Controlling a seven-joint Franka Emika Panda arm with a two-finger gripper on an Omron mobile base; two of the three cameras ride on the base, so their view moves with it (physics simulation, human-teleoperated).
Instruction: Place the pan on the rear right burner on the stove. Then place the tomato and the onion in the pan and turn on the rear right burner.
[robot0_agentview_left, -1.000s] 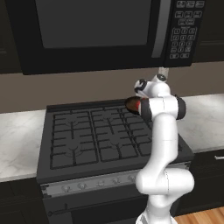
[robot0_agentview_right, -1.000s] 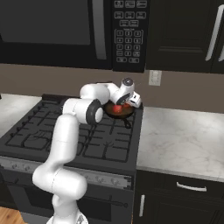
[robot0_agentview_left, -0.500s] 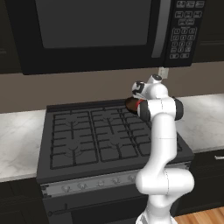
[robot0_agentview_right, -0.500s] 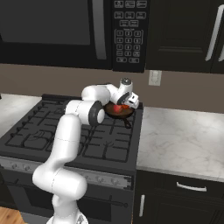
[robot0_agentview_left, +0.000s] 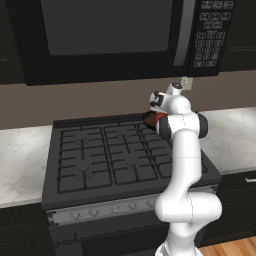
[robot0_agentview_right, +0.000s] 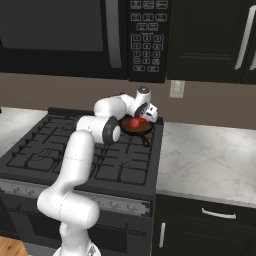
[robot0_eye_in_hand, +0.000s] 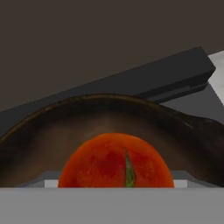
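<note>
In the left base view I see my arm rising from the lower right of the frame, its upper link standing nearly upright, then bending at the dark elbow joint so the hand reaches toward the back right corner of the stove (robot0_agentview_left: 115, 160). The hand sits just right of centre in the frame, over the pan (robot0_agentview_left: 150, 119), of which only a dark sliver with a touch of red shows beside the wrist. I cannot read the jaws from here. The microwave (robot0_agentview_left: 105, 35) fills the top of the frame; its keypad at upper right carries small markings too fine to read.

In the right base view the arm comes up from the lower left, folds at the elbow and stretches horizontally toward frame centre. The gripper (robot0_agentview_right: 142, 118) hangs right over the pan (robot0_agentview_right: 142, 128), which rests on the rear right burner (robot0_agentview_right: 135, 136), handle pointing toward the lower right. A red tomato (robot0_agentview_right: 134, 123) lies inside the pan. The keypad lettering is again illegible.

In the hand view the tomato (robot0_eye_in_hand: 116, 161) sits low centre, with a green streak, inside the pan's brownish bowl (robot0_eye_in_hand: 52, 135). The fingers are closed on the sides of the tomato, holding it.
</note>
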